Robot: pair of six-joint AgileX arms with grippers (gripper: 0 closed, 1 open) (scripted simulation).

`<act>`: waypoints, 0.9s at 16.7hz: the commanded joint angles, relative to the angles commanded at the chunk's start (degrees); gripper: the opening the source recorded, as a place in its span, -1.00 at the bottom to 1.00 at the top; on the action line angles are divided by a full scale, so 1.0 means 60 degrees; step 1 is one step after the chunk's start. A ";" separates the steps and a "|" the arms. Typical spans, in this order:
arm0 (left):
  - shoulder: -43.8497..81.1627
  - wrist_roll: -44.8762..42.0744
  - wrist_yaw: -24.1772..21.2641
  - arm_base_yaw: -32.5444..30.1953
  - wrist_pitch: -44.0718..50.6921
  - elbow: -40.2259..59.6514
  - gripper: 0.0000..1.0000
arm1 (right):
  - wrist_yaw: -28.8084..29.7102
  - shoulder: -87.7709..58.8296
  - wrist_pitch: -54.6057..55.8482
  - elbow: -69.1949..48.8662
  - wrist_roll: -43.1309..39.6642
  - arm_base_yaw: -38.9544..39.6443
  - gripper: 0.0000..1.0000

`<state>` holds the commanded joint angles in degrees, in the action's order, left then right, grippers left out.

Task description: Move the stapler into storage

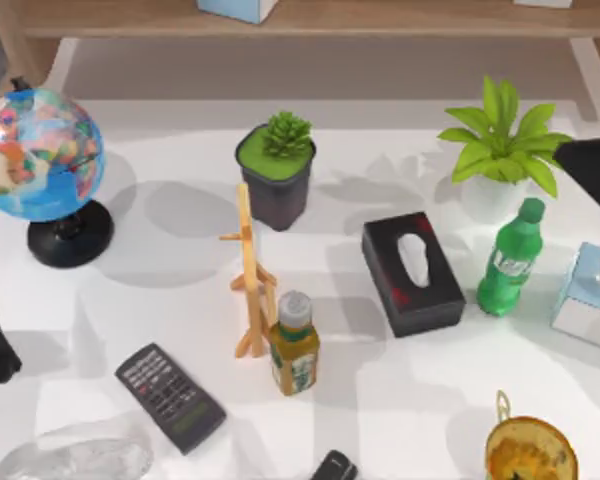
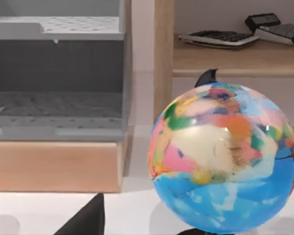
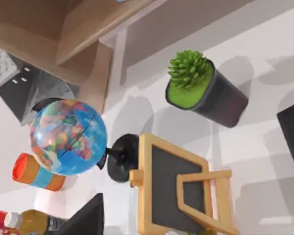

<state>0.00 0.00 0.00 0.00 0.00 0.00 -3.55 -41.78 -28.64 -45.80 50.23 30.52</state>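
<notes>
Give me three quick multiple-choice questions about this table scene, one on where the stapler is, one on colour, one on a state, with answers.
1. Where is the stapler?
A. At the table's near edge, right of the remote
B. Beside the globe
C. On the shelf

2. What colour is the tissue box at mid table?
A. White
B. Black
C. Yellow

3. How does the green bottle stand?
A. Lying down
B. Upside down
C. Upright

Answers: 1 A, the top view shows it at the bottom edge. 2 B, its casing is black. 3 C, its cap points up.
</notes>
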 joint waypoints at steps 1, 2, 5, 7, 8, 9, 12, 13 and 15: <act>0.0000 0.0000 0.0000 0.0000 0.0000 0.0000 1.00 | -0.0017 -0.0860 -0.0489 -0.0756 0.0938 0.0538 1.00; 0.0000 0.0000 0.0000 0.0000 0.0000 0.0000 1.00 | -0.0024 -0.1731 -0.0965 -0.1453 0.1823 0.1064 1.00; 0.0000 0.0000 0.0000 0.0000 0.0000 0.0000 1.00 | 0.0013 -0.4365 -0.2266 -0.3112 0.4083 0.2527 1.00; 0.0000 0.0000 0.0000 0.0000 0.0000 0.0000 1.00 | 0.0084 -0.6075 -0.2999 -0.3896 0.5275 0.3372 1.00; 0.0000 0.0000 0.0000 0.0000 0.0000 0.0000 1.00 | 0.0132 -0.6896 -0.3321 -0.4217 0.5801 0.3751 1.00; 0.0000 0.0000 0.0000 0.0000 0.0000 0.0000 1.00 | 0.0185 -0.7680 -0.3614 -0.4494 0.6287 0.4101 1.00; 0.0000 0.0000 0.0000 0.0000 0.0000 0.0000 1.00 | 0.0367 -0.9705 -0.4307 -0.5065 0.7471 0.4954 1.00; 0.0000 0.0000 0.0000 0.0000 0.0000 0.0000 1.00 | 0.0428 -1.0228 -0.4471 -0.5170 0.7744 0.5163 1.00; 0.0000 0.0000 0.0000 0.0000 0.0000 0.0000 1.00 | 0.0532 -1.1002 -0.4694 -0.5282 0.8118 0.5457 1.00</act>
<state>0.00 0.00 0.00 0.00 0.00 0.00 -0.36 -107.79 -56.81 -77.49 98.94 63.26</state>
